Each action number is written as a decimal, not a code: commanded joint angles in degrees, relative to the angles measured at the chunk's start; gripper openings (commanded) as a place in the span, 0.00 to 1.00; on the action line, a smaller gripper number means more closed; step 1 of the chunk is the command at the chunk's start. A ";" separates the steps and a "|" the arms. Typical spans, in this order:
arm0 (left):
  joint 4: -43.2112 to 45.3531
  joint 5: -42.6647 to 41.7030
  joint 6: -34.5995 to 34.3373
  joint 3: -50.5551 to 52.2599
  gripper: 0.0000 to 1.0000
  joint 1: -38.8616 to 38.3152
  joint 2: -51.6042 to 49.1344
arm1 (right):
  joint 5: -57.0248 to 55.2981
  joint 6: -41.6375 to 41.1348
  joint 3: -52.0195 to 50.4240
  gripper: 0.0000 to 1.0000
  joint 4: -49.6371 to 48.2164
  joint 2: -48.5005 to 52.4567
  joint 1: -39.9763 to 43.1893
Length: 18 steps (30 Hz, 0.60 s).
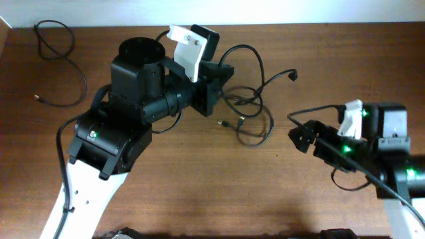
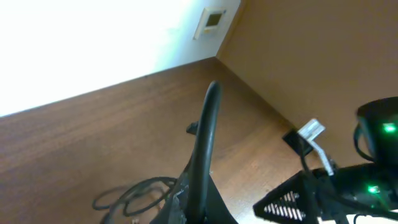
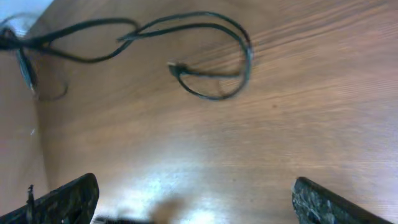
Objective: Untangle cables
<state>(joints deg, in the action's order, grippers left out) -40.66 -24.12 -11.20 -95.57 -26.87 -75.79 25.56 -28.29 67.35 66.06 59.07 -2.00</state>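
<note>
A thin black cable hangs in the air from my left gripper, one plug end reaching right, over another cable on the wooden table at centre, with small metallic ends in front of it. My left gripper (image 1: 220, 87) is at the hanging cable's left side, shut on a cable strand. In the left wrist view that strand (image 2: 208, 130) rises stiffly from between the fingers (image 2: 199, 202), with loops (image 2: 137, 191) on the table behind. My right gripper (image 1: 302, 136) is open and empty, right of the cables. The right wrist view shows its fingers (image 3: 193, 190) wide apart, with cable loops (image 3: 214, 59) ahead.
A separate black cable (image 1: 63, 53) lies curled at the far left of the table. The table's back edge meets a white wall (image 2: 74, 43). My right arm (image 2: 348, 186) shows in the left wrist view, close on the right.
</note>
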 commanded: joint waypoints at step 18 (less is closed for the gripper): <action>34.34 1.42 -25.35 -0.50 0.00 0.04 1.36 | 9.68 16.68 -0.46 0.99 -27.23 13.05 -10.16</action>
<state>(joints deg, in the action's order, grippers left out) -6.66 -23.07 -33.34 -95.37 -26.87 -75.64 38.04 -17.45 67.24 41.80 69.80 -9.06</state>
